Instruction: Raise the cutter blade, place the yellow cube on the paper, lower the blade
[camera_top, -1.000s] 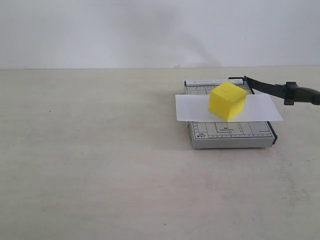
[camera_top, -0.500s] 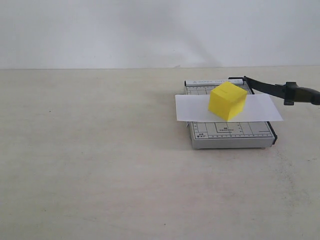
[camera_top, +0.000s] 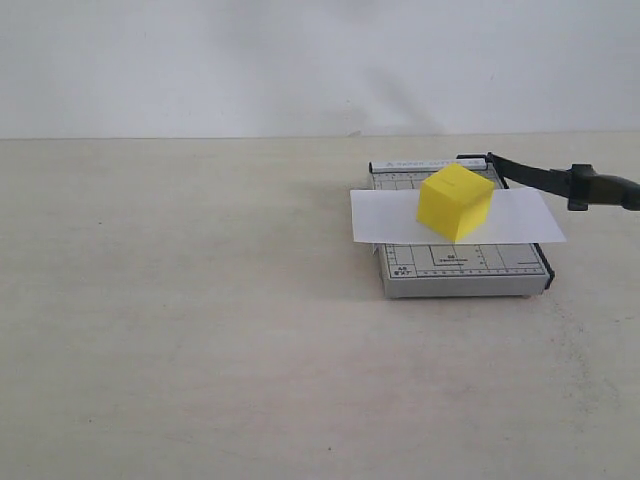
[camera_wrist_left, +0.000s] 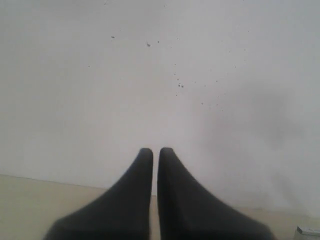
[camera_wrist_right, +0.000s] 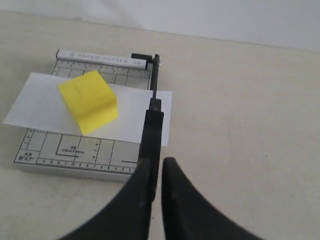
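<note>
The yellow cube (camera_top: 455, 203) (camera_wrist_right: 90, 100) rests on the paper (camera_top: 385, 215) (camera_wrist_right: 40, 105), which lies across the grey cutter board (camera_top: 460, 270) (camera_wrist_right: 75, 155). The cutter blade (camera_top: 530, 174) (camera_wrist_right: 154, 80) is raised, slanting slightly down to the right from its hinge, and its handle (camera_top: 605, 188) (camera_wrist_right: 152, 130) reaches the exterior view's right edge. Neither gripper shows in the exterior view. In the right wrist view my right gripper (camera_wrist_right: 160, 162) is shut, and the handle overlaps one finger rather than sitting between the jaws. My left gripper (camera_wrist_left: 155, 150) is shut on nothing, facing the white wall.
The board stands right of centre on a beige table (camera_top: 200, 330). A white wall (camera_top: 300, 60) rises behind the table's far edge. A corner of the cutter board (camera_wrist_left: 307, 231) shows at the edge of the left wrist view.
</note>
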